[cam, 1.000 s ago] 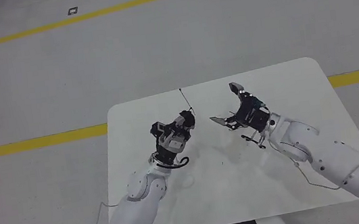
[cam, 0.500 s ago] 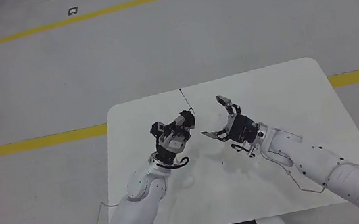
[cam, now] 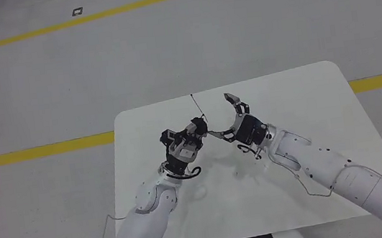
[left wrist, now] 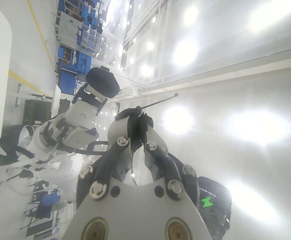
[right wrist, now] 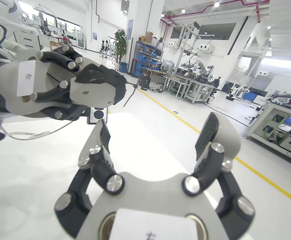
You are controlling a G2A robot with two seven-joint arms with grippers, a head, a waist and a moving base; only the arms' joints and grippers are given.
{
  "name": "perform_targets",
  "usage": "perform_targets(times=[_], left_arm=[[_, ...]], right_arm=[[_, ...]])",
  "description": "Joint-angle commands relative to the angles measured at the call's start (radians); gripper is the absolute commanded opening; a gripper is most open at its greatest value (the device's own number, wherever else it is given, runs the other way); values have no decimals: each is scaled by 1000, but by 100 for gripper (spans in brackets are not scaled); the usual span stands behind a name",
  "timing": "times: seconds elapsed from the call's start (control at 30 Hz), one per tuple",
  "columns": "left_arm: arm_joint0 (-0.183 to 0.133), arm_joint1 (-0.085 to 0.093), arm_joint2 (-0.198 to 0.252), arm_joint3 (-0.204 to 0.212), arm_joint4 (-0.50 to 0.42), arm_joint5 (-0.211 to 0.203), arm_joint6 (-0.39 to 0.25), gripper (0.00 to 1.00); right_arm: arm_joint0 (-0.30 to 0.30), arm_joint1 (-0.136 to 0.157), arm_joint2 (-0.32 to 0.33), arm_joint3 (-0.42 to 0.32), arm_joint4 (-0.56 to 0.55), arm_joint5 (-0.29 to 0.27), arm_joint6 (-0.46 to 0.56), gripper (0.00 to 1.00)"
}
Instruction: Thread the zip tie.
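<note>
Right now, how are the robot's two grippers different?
The left gripper is shut, while the right gripper is wide open. The left gripper pinches the thin black zip tie, which sticks out past its fingertips; the right gripper holds nothing. Both are grey with black pads and hang close together above the white table.

We see a white table [cam: 304,97] standing on a grey floor [cam: 168,57] crossed by two yellow lines [cam: 36,152]. Farther off we make out a potted plant [right wrist: 120,43] near blue shelving [right wrist: 147,56]
</note>
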Motion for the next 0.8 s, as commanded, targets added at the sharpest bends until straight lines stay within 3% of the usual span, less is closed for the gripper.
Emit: perform_targets(times=[0.0,0.43,0.47,0.5,0.53,0.57,0.77], left_arm=[[0,0,0,0,0,0,0,0],[0,0,0,0,0,0,0,0],[0,0,0,0,0,0,0,0],[0,0,0,0,0,0,0,0],[0,0,0,0,0,0,0,0],[0,0,0,0,0,0,0,0],[0,0,0,0,0,0,0,0]], right_arm=[[-4,-1,2,-5,3,0,4,100],[-38,-12,56,-37,-36,-35,-24,100],[-38,-13,58,-37,-38,-39,-23,97],[-38,-15,59,-37,-38,-44,-22,87],[-37,-18,59,-35,-41,-51,-20,66],[-36,-20,60,-33,-43,-55,-19,53],[-33,-35,65,-14,-42,-70,-20,36]])
